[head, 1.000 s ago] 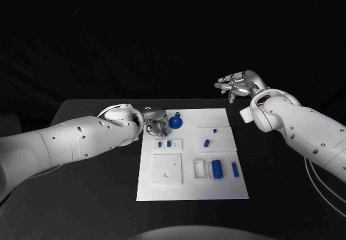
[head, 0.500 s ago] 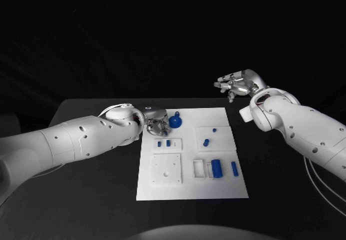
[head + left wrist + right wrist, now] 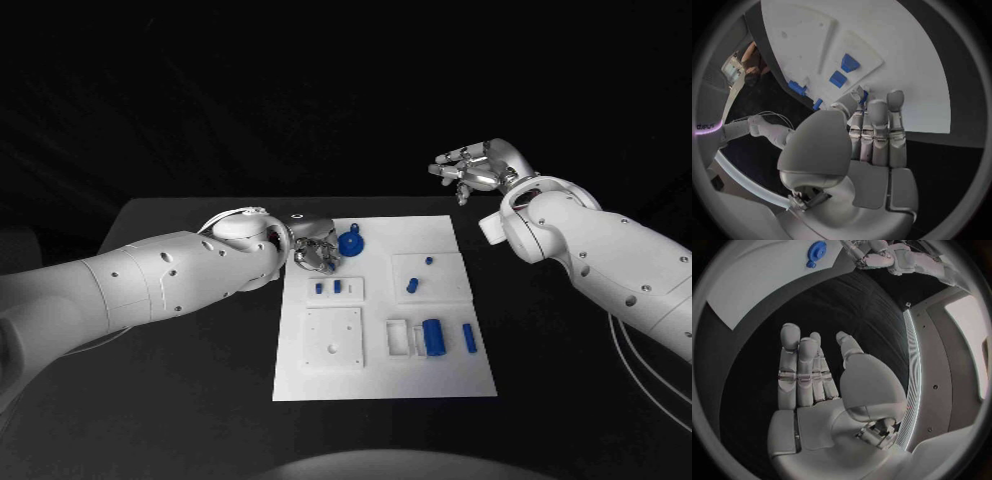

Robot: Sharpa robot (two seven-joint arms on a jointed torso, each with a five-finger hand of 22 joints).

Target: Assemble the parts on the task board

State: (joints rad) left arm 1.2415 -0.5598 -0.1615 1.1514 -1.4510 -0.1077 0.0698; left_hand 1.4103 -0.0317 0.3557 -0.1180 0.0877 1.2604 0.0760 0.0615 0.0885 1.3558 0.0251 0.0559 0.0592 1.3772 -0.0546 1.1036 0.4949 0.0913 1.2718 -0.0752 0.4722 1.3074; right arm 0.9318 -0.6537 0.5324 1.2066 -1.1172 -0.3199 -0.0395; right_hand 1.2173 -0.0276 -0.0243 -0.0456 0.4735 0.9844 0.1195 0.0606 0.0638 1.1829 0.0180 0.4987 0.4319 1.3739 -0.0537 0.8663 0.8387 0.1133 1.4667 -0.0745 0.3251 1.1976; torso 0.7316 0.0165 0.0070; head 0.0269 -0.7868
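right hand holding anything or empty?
Empty. The right hand is raised beyond the task board, fingers extended with nothing in them.

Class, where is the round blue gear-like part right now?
In the head view, the blue gear part sits at the task board's far-left corner, beside the left hand.
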